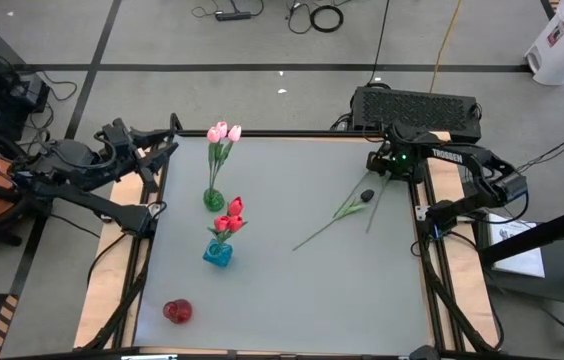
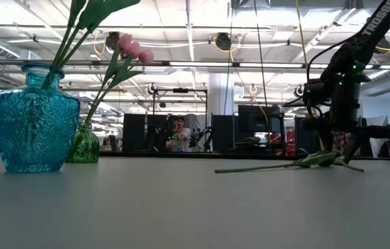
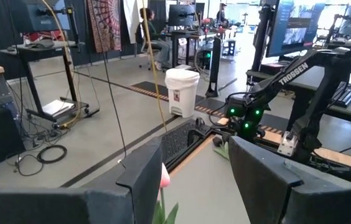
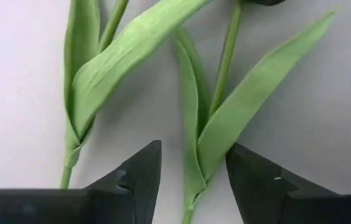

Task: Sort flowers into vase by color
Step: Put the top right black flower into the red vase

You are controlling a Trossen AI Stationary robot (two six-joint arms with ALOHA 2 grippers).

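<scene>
1 flower stem (image 4: 194, 143) between right claw (image 4: 191, 177) fingers.

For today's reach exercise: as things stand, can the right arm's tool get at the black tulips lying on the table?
Probably yes. The right tool hangs open right above the black tulips, one stem and its leaves between its fingers, and nothing lies over them. The vases stand well away to the left.

White bin (image 3: 181, 92), keyboard (image 1: 417, 104), seated person (image 2: 176, 131)
</scene>
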